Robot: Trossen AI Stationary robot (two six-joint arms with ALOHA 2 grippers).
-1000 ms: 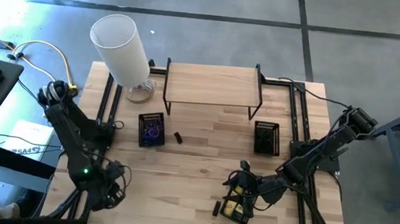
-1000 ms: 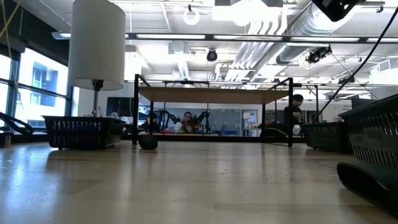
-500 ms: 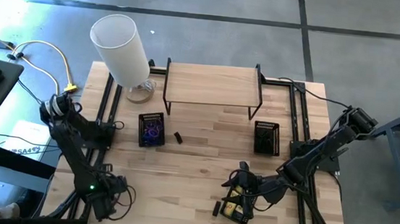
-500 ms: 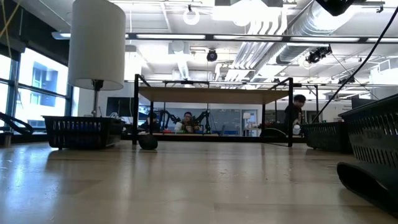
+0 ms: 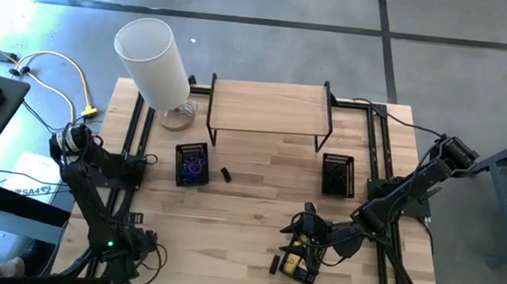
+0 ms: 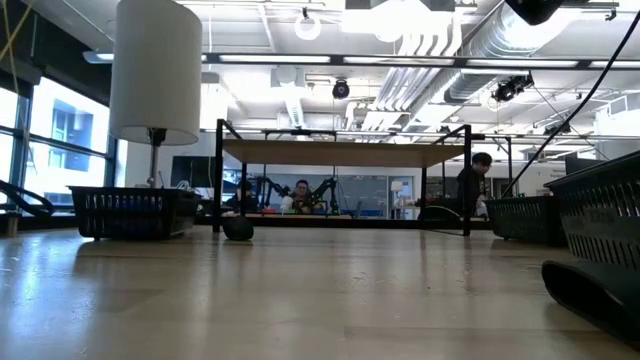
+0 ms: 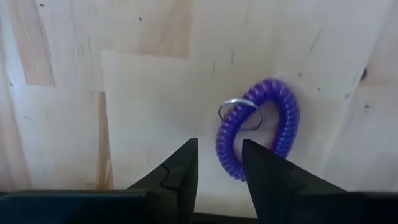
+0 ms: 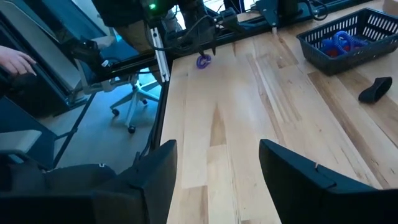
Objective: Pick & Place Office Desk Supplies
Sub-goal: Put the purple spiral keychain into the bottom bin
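Broad bare centre of surface [image 5: 247, 220], passable. Obstructed along far edge by raised shelf [image 5: 268, 107] and white cylinder [image 5: 155, 62]; two mesh trays [image 5: 192, 164] [image 5: 337, 174] just before it; third tray [image 5: 299, 261] near front edge.

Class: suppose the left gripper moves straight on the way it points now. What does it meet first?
Probably the purple coil band with its metal ring, lying on the table just beyond the open left gripper, slightly off-centre.

Overhead looks down; low level; wrists close, share purple coil [image 7: 261, 134].
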